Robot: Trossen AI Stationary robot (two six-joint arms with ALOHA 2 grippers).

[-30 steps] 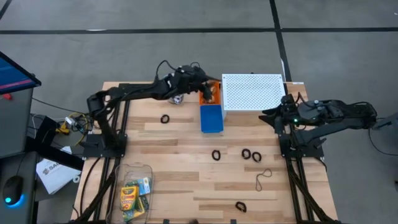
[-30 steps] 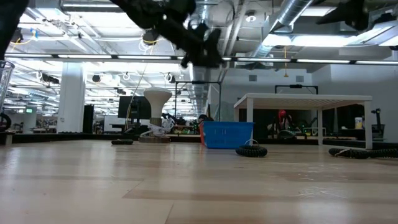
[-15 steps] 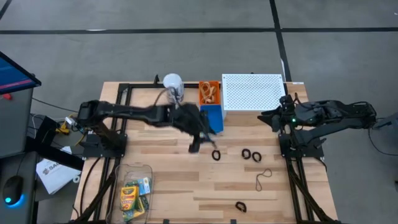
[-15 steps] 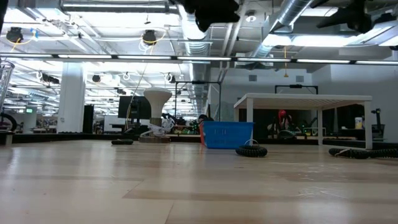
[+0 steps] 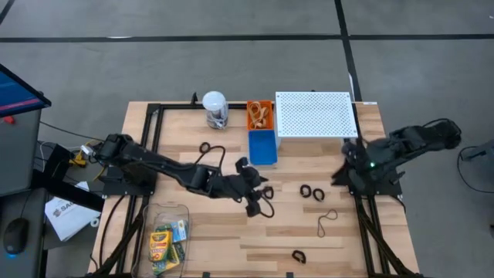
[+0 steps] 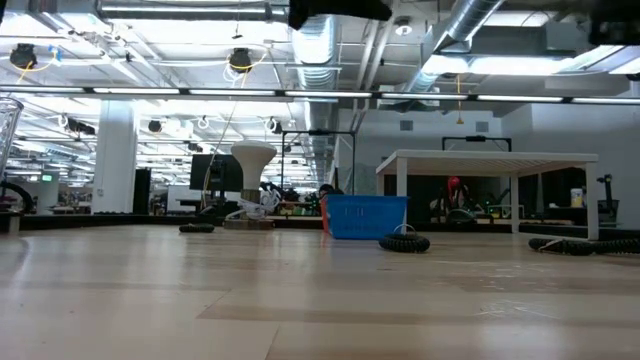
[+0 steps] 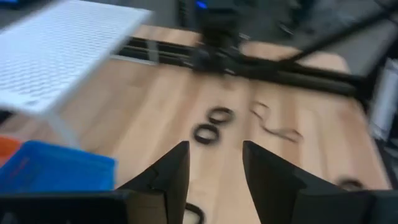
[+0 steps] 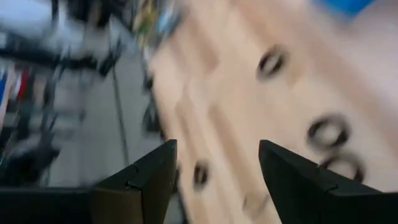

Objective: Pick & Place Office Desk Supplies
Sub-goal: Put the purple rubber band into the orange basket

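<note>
The left pincer [image 5: 257, 202] was stretched over the middle of the tabletop [image 5: 224, 239], its fingers [image 7: 171, 180] spread and holding nothing. A black ring clip [image 5: 268, 192] lay directly at the pincer, at about its 4 o'clock in the overhead view; contact could not be determined. In the left wrist view this clip [image 7: 194, 213] was cut off by the picture's edge.

A pair of ring clips [image 5: 312, 191] lay at 3 o'clock from the left pincer, clear of it. A dark rubber band [image 5: 326, 222] lay at 4 o'clock, with another ring clip [image 5: 298, 255] beyond it toward 5 o'clock. A further ring clip [image 5: 205, 147] lay at 10 o'clock. The crayon boxes [image 5: 163, 245] sat in a clear container [image 5: 179, 210] at 8 o'clock, near the tabletop's edge.

The right pincer [image 5: 340, 176] was moving at the tabletop's right edge, its fingers [image 8: 149, 180] parted and empty.

The blue bin [image 5: 262, 147] and the orange bin [image 5: 260, 115] stood beside the white perforated shelf [image 5: 315, 114], with the white-lidded jar [image 5: 214, 109] just left of them. The orange bin held tan loops, not resolvable in detail. The right wrist view was blurred; the dark rings there were indistinct.
</note>
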